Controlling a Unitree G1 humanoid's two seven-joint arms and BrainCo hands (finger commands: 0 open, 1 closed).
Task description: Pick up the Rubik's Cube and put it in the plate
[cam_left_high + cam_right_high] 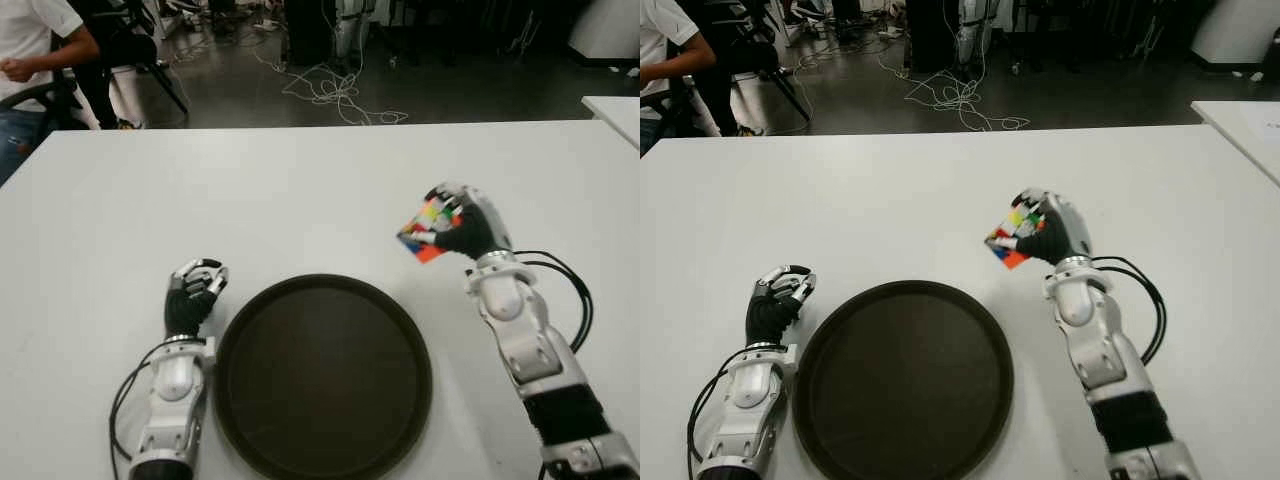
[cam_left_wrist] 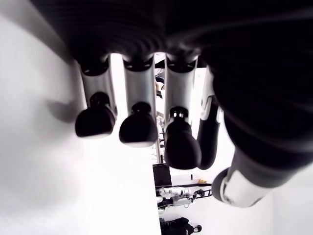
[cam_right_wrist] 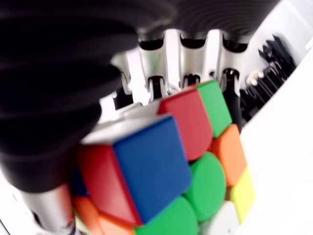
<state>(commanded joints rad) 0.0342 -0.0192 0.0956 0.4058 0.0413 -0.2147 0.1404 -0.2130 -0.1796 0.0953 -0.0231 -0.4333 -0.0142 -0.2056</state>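
The right hand (image 1: 468, 225) was clamped on the cube (image 1: 428, 230), fingers wrapped over its top and far side, holding it above the table (image 1: 300, 190) just beyond the plate's far right edge. The cube sat tilted, one corner pointing down toward the table and its free face turned to the robot's left; being a cube it had no long axis to speak of. In the right wrist view the cube (image 3: 166, 166) filled the palm, blue, red, green and orange tiles showing, with the fingers (image 3: 188, 58) pressed along its far side.

The plate (image 1: 322, 375), dark and round, lay flat on the table between the two arms, with nothing in it.

The left hand (image 1: 194, 292) showed just beside the plate's left rim, fingers curled loosely inward and holding nothing.

A person (image 1: 30, 50) sat beyond the table's far left corner.
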